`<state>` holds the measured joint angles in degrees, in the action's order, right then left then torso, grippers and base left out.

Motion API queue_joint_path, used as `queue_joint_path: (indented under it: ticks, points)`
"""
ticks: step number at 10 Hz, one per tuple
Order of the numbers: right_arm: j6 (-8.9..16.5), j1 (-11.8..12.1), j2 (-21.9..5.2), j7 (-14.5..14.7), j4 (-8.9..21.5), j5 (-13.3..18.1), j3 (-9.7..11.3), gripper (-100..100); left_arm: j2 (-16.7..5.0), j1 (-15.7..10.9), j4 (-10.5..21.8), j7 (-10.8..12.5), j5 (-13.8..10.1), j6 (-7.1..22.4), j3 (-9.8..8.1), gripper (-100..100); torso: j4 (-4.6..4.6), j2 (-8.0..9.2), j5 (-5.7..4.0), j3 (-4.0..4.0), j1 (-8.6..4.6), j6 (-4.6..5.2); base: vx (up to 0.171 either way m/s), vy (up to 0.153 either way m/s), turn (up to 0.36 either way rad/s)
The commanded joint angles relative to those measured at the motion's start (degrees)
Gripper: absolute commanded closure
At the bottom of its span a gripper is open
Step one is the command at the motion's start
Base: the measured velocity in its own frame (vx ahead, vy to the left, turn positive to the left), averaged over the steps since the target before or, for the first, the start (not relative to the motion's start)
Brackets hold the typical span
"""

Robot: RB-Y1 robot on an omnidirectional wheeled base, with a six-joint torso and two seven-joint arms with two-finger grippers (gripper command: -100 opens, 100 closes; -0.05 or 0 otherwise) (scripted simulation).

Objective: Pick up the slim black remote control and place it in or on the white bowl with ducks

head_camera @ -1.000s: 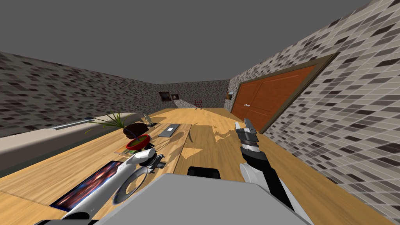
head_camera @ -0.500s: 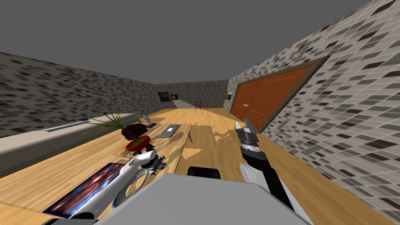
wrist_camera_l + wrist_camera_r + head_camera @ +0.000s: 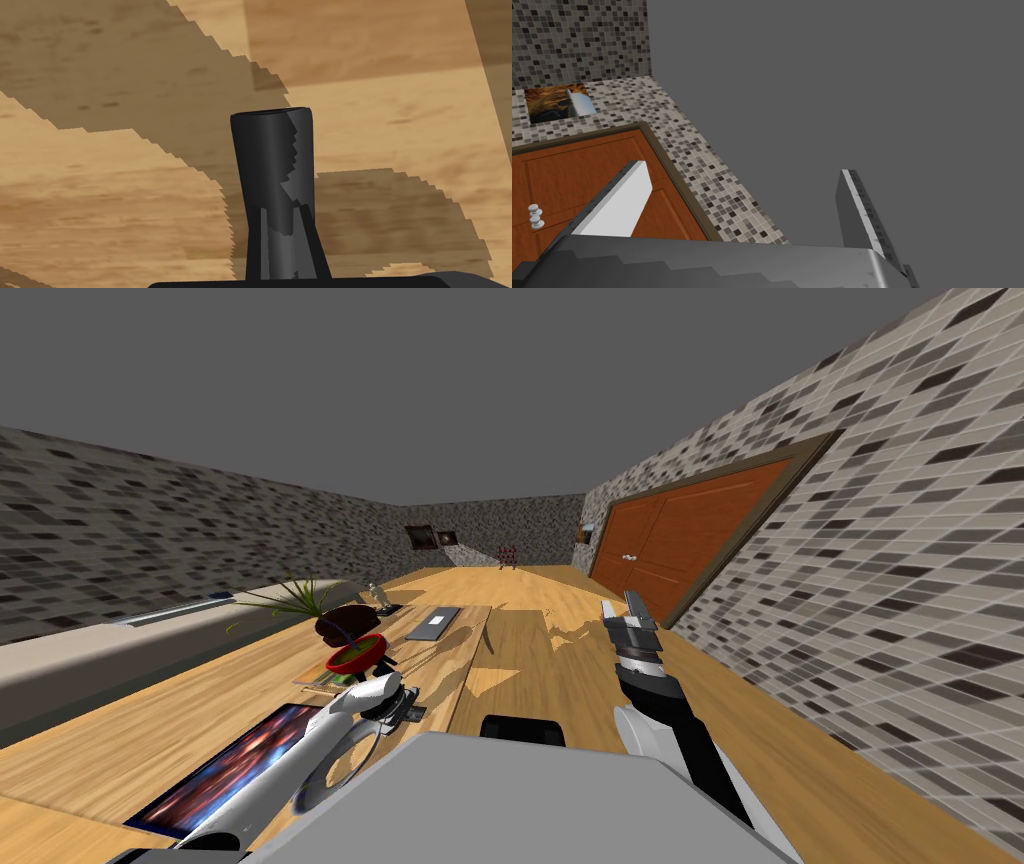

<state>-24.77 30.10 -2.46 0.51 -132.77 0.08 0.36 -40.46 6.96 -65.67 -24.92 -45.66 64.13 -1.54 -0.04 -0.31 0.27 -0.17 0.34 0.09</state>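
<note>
Remote point(image 3: 272, 190) black; table point(image 3: 150, 728) light wood grain; door point(image 3: 690, 538) orange-brown.

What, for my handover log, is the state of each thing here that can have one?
left pincer: shut on the black remote.
black remote: gripped at one end, sticking out of the pincer over the wooden surface.
right pincer: open, holding nothing.
double door: shut.
flat screen: lit, lying flat.
</note>
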Motion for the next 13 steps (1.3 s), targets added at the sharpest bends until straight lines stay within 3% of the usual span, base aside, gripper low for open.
queue_joint_path:
  ticks: [1,2,3,4,6,7,8,13]
  points:
    - [0.00,0.00,0.00,0.00,0.00,0.00,0.00,0,0.00,0.00,0.00,0.00,0.00,0.00,0.00,100,0.00,0.00,0.00,0.00,0.00,0.00,0.000,0.000,0.000]
    - [0.00,0.00,0.00,0.00,0.00,0.00,0.00,0,0.00,0.01,0.01,0.01,0.00,0.00,0.00,0,0.00,-0.02,0.00,-0.01,0.01,0.00,0.000,0.000,0.000]
    - [0.00,0.00,0.00,0.00,0.00,0.00,0.00,0,0.06,-0.24,0.22,-0.21,-0.05,-0.25,0.02,100,0.00,-0.03,0.00,-0.01,0.02,0.01,0.007,-0.006,0.035]
    - [0.00,0.00,0.00,0.00,0.00,0.00,0.00,0,-1.78,-0.01,-1.57,-0.36,-1.40,1.83,-0.64,100,0.00,-0.05,0.00,-0.02,0.00,0.02,0.008,-0.048,0.050]
    - [0.00,0.00,0.01,0.00,0.00,0.00,0.00,0,-1.91,0.19,-1.90,-0.18,-1.45,1.89,-0.71,100,0.02,-0.03,-0.07,-0.01,-0.23,0.03,0.003,-0.044,0.037]
    - [0.00,0.00,0.00,0.00,0.00,0.00,0.00,0,-2.00,0.13,-1.88,-0.28,-1.54,2.06,-0.75,0,0.01,-0.02,-0.04,-0.01,-0.13,0.04,0.000,-0.005,-0.001]
    - [0.00,0.00,0.00,0.00,0.00,0.00,0.00,0,-2.29,0.21,-2.33,-2.38,-2.26,2.65,-1.64,100,0.01,-0.02,-0.02,0.00,-0.05,0.04,-0.058,-0.039,-0.165]
    - [0.00,-0.01,0.00,0.00,0.00,0.00,0.01,0,-3.22,0.47,-2.97,-7.12,-4.16,3.93,-3.79,100,0.09,0.24,-0.07,0.16,-0.19,0.11,-0.064,-0.046,-0.074]
